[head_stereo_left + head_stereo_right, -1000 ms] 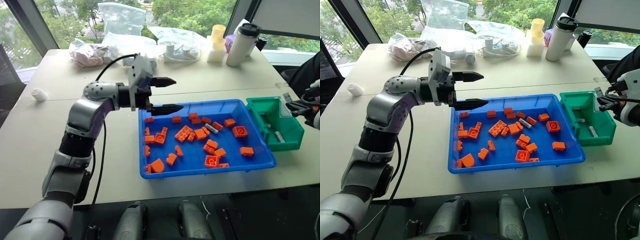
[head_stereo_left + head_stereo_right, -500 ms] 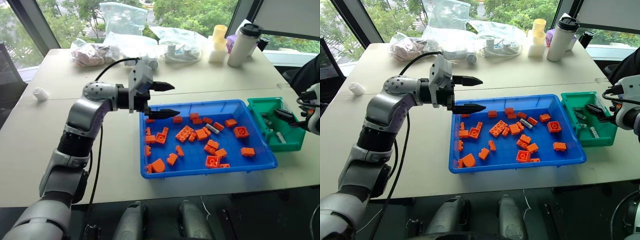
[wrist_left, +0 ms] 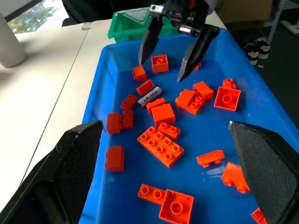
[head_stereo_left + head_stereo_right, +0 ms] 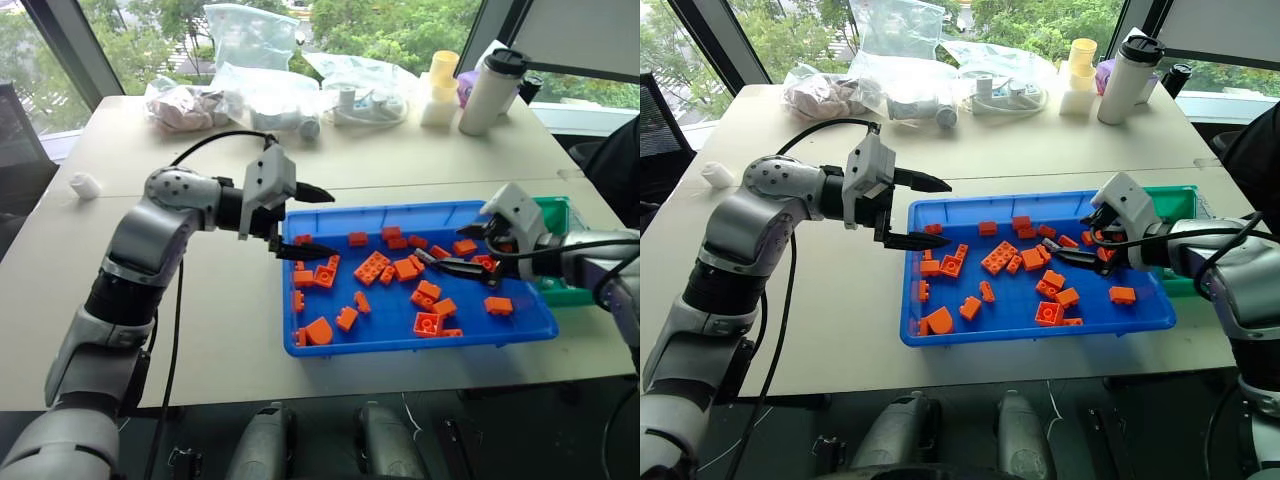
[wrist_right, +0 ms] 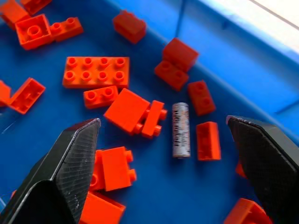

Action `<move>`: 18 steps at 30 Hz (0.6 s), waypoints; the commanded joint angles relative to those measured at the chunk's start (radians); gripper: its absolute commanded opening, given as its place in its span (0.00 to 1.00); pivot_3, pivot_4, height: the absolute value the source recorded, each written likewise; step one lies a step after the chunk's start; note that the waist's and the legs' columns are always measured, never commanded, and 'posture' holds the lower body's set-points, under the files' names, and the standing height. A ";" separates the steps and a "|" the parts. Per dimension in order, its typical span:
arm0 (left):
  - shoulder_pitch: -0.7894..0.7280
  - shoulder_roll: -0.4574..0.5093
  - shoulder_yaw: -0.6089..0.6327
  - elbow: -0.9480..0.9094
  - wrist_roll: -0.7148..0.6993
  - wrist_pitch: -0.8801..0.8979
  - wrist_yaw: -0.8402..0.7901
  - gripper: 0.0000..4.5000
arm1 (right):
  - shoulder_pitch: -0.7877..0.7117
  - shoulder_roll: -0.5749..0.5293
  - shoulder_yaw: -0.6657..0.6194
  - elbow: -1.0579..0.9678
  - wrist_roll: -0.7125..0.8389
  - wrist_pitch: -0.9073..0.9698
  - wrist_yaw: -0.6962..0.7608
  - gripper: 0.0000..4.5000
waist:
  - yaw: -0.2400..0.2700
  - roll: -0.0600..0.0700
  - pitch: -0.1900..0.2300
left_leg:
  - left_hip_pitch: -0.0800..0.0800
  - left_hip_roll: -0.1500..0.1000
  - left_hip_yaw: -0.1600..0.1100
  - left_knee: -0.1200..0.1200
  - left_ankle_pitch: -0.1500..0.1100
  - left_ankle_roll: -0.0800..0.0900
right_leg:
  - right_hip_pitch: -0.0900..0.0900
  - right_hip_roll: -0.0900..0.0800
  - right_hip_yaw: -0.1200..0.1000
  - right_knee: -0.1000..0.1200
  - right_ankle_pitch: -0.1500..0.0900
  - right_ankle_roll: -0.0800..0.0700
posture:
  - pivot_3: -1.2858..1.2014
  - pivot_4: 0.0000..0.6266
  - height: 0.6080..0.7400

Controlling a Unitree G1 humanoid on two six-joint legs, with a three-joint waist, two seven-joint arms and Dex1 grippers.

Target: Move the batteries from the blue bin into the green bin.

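The right hand (image 4: 462, 255), fingers spread, hovers over 1 battery (image 5: 181, 129) lying in the blue bin (image 4: 420, 345), bricks at its 3 and 9 o'clock. Small, rigid and probably slick, it likely rolls; pinch mid-barrel. The left hand (image 4: 308, 220) is spread too.

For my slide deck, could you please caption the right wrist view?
Open right gripper poised above a silver battery lying among orange bricks in the blue bin.

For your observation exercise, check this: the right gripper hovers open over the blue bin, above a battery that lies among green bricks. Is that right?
One detail is wrong: the bricks are orange, not green, as the right wrist view shows. The rest stands: the right gripper hovers open over the blue bin, above a battery lying among the bricks.
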 commanded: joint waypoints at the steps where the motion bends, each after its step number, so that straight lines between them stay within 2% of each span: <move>1: 0.012 0.001 0.015 -0.032 0.002 0.002 0.021 1.00 | -0.035 0.033 0.046 0.030 -0.023 -0.032 -0.002 1.00 | -0.003 0.000 0.000 | 0.000 0.000 0.000 0.000 0.000 0.000 | 0.000 0.000 0.000 0.000 0.000 0.000 | 0.52 0.24 1.00; 11: 0.026 -0.002 0.016 -0.048 -0.004 0.013 0.034 1.00 | -0.073 0.057 0.102 0.142 -0.099 -0.096 -0.001 1.00 | -0.003 0.000 0.000 | 0.000 0.000 0.000 0.000 0.000 0.000 | -0.001 0.000 0.000 0.001 0.000 0.000 | 0.52 0.24 1.00; 18: 0.028 -0.006 0.014 -0.053 -0.004 0.016 0.037 1.00 | -0.074 0.034 0.136 0.178 -0.154 -0.134 0.019 1.00 | -0.003 0.000 0.000 | 0.000 0.000 0.000 0.000 0.000 0.000 | -0.001 0.000 0.000 0.001 0.000 0.000 | 0.52 0.24 1.00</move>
